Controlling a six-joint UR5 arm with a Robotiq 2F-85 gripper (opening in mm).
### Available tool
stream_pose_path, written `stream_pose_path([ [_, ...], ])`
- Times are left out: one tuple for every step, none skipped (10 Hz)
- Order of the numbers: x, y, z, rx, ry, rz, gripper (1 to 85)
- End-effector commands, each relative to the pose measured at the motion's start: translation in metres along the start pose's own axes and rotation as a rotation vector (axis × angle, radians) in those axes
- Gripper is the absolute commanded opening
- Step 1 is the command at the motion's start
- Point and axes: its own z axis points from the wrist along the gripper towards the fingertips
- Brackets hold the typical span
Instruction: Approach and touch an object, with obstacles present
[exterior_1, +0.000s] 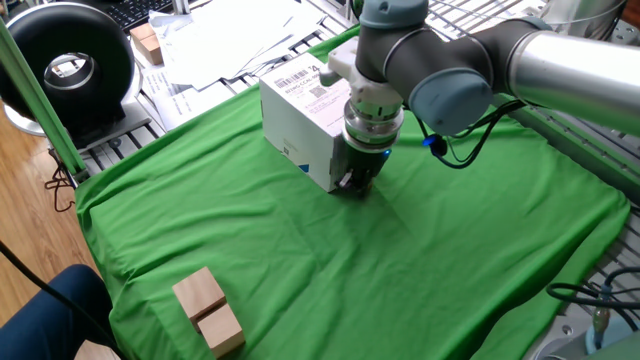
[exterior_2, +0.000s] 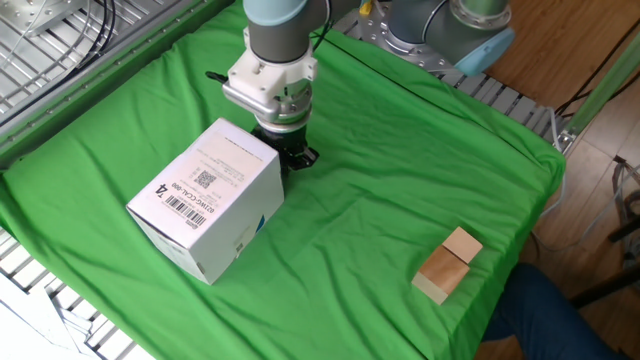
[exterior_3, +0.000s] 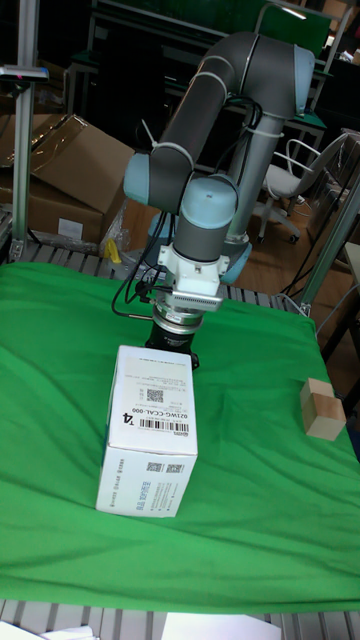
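The object, the tiny cube, is hidden in all three views but for a sliver of brown beside the fingertips. My gripper (exterior_1: 356, 186) points straight down with its tips at the green cloth (exterior_1: 420, 280), right against the lower corner of the large white box (exterior_1: 298, 112), the obstacle. From the other side, the gripper (exterior_2: 297, 159) stands just behind the box (exterior_2: 205, 210), and its dark fingers look pressed together into one compact tip. In the tall view the box (exterior_3: 148, 430) covers the fingertips, and only the wrist (exterior_3: 185, 310) shows above it.
Two pale wooden blocks (exterior_1: 208, 312) lie together near the cloth's near-left corner, far from the arm; they also appear as blocks (exterior_2: 447, 265) and blocks (exterior_3: 321, 408). Papers (exterior_1: 225, 40) and a black round device (exterior_1: 70, 65) lie beyond the cloth's edge.
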Motion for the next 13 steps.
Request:
stream_pose_path([
  [0.002,-0.009,0.000,-0.011,-0.009,-0.013,2.3],
  [0.003,-0.011,-0.001,-0.010,-0.008,-0.015,2.3],
  [0.004,-0.013,-0.002,-0.007,-0.006,-0.020,2.3],
  [0.004,-0.015,-0.003,-0.005,-0.006,-0.026,2.3],
  [0.005,-0.017,-0.004,-0.005,-0.008,-0.029,2.3],
  [0.006,-0.019,-0.004,-0.004,-0.006,-0.032,2.3],
  [0.006,-0.022,-0.005,-0.004,-0.006,-0.040,2.3],
  [0.007,-0.025,-0.006,-0.005,-0.006,-0.046,2.3],
  [0.006,-0.027,-0.007,-0.008,-0.006,-0.050,2.3],
  [0.006,-0.029,-0.007,-0.008,-0.006,-0.053,2.3],
  [0.006,-0.030,-0.008,-0.011,-0.007,-0.056,2.3],
  [0.007,-0.031,-0.008,-0.011,-0.007,-0.061,2.3],
  [0.007,-0.033,-0.009,-0.014,-0.007,-0.065,2.3],
])
